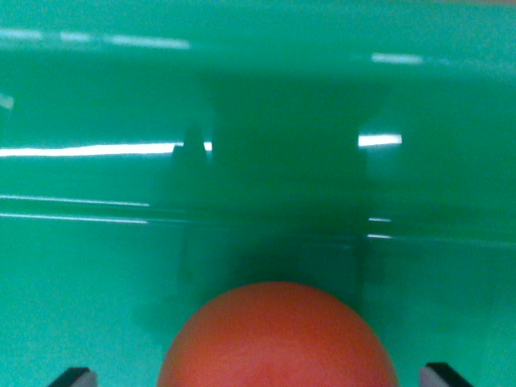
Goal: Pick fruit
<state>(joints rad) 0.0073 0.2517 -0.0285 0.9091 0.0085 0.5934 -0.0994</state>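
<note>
A round orange-red fruit (276, 343) fills the bottom centre of the wrist view, lying on a glossy green surface (89, 274). The two dark fingertips of my gripper (260, 377) show at the bottom corners, one at the wrist view's left (74, 376) and one at the right (445, 375). They stand wide apart on either side of the fruit with green showing between each tip and the fruit. The gripper is open. The fruit's lower part is cut off by the frame edge.
The green surface rises into a wall or rim (258, 72) across the top of the view. Bright light streaks (89, 150) reflect on it, and the gripper's dark shadow (282, 185) falls across the middle.
</note>
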